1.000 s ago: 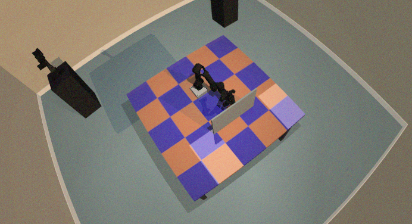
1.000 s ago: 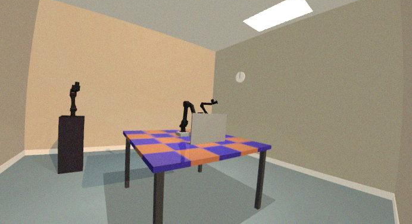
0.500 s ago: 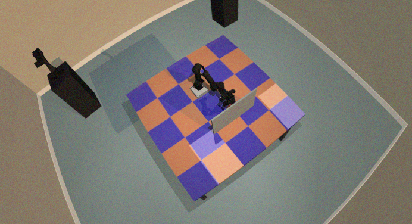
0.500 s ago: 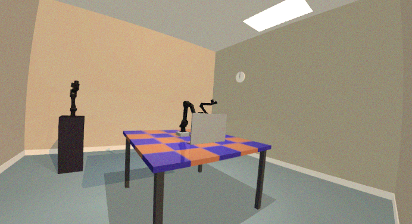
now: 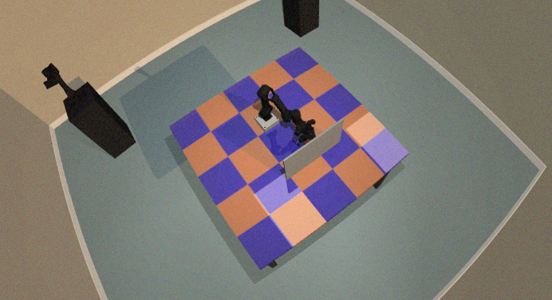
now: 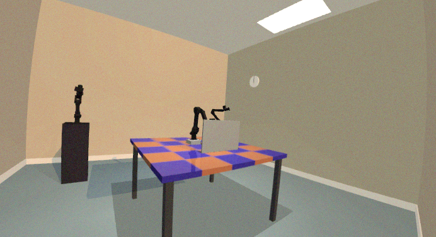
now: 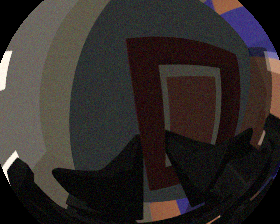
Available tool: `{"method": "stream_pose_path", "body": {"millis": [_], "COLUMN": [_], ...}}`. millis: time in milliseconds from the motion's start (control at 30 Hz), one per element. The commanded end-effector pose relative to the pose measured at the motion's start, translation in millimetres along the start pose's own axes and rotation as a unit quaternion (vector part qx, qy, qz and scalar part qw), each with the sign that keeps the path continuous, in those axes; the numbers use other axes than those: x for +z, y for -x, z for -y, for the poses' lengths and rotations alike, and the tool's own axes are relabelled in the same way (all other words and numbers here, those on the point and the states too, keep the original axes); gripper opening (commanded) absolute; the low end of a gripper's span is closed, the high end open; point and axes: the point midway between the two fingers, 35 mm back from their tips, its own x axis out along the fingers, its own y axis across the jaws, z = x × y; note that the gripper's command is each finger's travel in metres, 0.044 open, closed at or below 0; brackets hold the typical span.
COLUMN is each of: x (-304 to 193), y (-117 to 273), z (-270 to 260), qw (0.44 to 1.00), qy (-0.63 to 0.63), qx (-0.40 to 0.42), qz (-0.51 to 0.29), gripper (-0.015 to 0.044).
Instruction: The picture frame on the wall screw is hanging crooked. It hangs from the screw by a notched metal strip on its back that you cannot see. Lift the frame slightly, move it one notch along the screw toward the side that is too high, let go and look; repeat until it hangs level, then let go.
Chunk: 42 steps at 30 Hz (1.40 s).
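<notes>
Picture frame (image 7: 145, 100) in the pincer (image 7: 151, 136).

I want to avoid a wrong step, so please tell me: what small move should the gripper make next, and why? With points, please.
Probably a slight lift of the picture frame (image 7: 147, 105), grip kept shut. The gripper (image 5: 307, 138) (image 7: 151, 136) is closed on the frame's side bar, and the frame must rise before it can shift a notch. Which side is too high, I cannot tell surely from the wrist view.
</notes>
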Motion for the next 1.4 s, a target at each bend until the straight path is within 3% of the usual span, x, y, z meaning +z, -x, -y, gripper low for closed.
{"method": "stream_pose_path", "body": {"millis": [0, 1367], "x": [1.0, 4.7], "y": [-0.3, -0.3], "z": [-1.5, -1.8], "qw": [1.000, 1.000], "qy": [-0.004, -0.004], "qx": [0.002, 0.002], "qz": [0.002, 0.002], "gripper": [0.0000, 0.0000]}}
